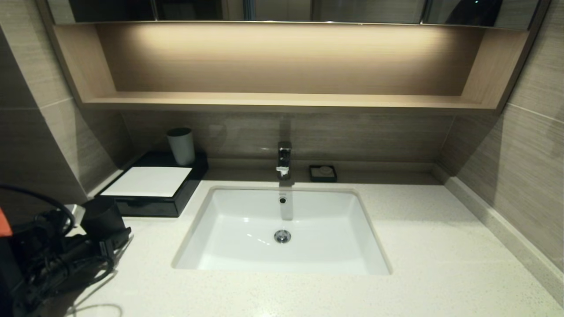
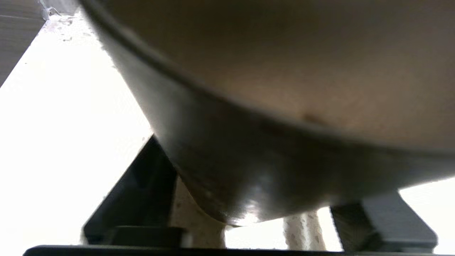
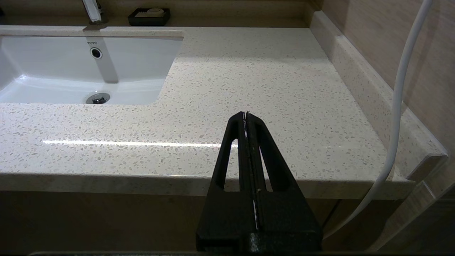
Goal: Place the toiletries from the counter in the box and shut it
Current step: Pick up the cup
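The box (image 1: 152, 181), black with a white top panel, stands at the back left of the counter (image 1: 432, 246), left of the white basin (image 1: 317, 211). Its front tray looks pushed in. A pale soap shows in a tiny black dish behind the basin. My left gripper (image 1: 94, 229) is at the counter's left end, just in front of the box. A dark cylindrical cup (image 1: 102, 215) sits between its fingers and fills the left wrist view (image 2: 270, 89), with both black fingers (image 2: 142, 199) against its wall. My right gripper (image 3: 246, 114) is shut and empty, in front of the counter's front edge at the right.
A pale cup with a dark rim (image 1: 181, 146) stands on the box's back end. The faucet (image 1: 284, 158) and a tiny black dish (image 1: 323, 173) are behind the basin. Walls close in on both sides. A white cable (image 3: 398, 106) hangs by the right wall.
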Tool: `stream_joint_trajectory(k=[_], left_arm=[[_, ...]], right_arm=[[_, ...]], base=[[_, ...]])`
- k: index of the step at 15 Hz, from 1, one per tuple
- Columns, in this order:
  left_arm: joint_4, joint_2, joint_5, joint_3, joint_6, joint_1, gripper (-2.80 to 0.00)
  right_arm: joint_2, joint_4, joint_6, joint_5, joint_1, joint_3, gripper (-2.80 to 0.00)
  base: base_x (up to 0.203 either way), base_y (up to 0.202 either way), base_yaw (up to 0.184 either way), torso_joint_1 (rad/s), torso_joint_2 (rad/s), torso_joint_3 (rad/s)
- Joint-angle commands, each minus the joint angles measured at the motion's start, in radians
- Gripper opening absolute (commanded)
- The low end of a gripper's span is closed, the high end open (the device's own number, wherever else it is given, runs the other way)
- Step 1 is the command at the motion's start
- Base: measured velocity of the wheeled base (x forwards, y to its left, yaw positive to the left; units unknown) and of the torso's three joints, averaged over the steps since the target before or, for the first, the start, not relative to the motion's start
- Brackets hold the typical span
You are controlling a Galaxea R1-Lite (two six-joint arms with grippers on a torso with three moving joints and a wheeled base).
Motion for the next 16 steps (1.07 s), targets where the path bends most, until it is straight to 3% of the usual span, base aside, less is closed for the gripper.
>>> stream_joint_trajectory(k=[1, 8, 16], left_arm=[[-0.009, 0.001, -0.003, -0.003, 0.002, 0.001, -2.80], [-0.009, -0.017, -0.003, -0.007, -0.007, 0.000, -2.80], [-0.009, -0.148, 0.009, -0.008, -0.060, 0.013, -2.80]], right_arm=[[0.000, 0.000, 0.000, 0.000, 0.000, 0.002, -2.80], [0.000, 0.000, 0.000, 0.000, 0.000, 0.002, -2.80], [0.000, 0.000, 0.000, 0.000, 0.000, 0.002, -2.80]], base=[[0.000, 0.000, 0.000, 0.000, 0.00, 0.000], [0.000, 0.000, 0.000, 0.000, 0.00, 0.000], [0.000, 0.000, 0.000, 0.000, 0.00, 0.000]])
